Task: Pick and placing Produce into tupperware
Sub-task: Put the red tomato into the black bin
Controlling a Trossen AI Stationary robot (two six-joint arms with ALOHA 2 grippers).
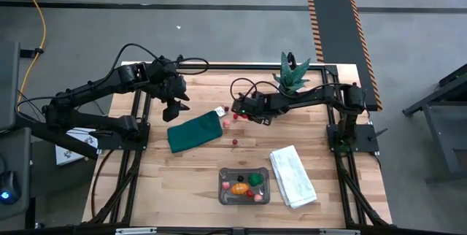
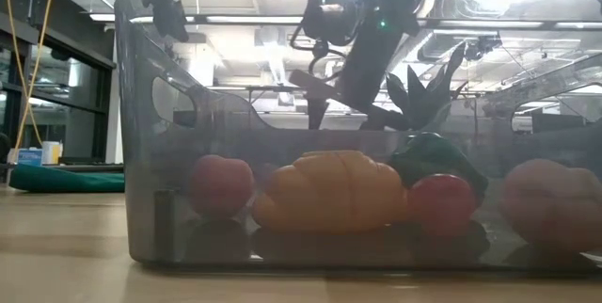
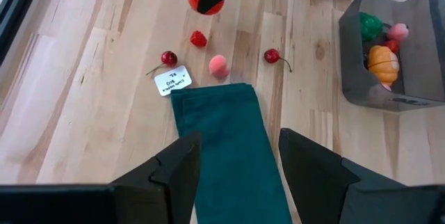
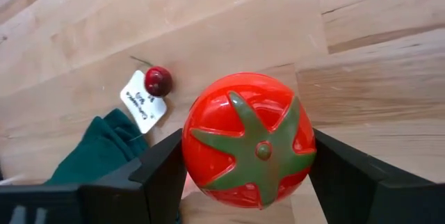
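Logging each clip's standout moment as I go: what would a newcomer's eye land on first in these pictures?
First, the glossy red toy tomato with a green star-shaped stem, clamped in the right gripper above the wooden table near the dark green cloth. Next, the clear greyish plastic container at the table's front edge, already holding several toy fruits, beside a folded white towel. The left gripper hovers open over the cloth.

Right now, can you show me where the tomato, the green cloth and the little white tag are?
tomato (image 4: 252,151): right wrist view, on its green star top, between the right gripper's fingers.
green cloth (image 3: 229,147): left wrist view, on its middle.
white tag (image 3: 172,81): left wrist view, on its printed face.
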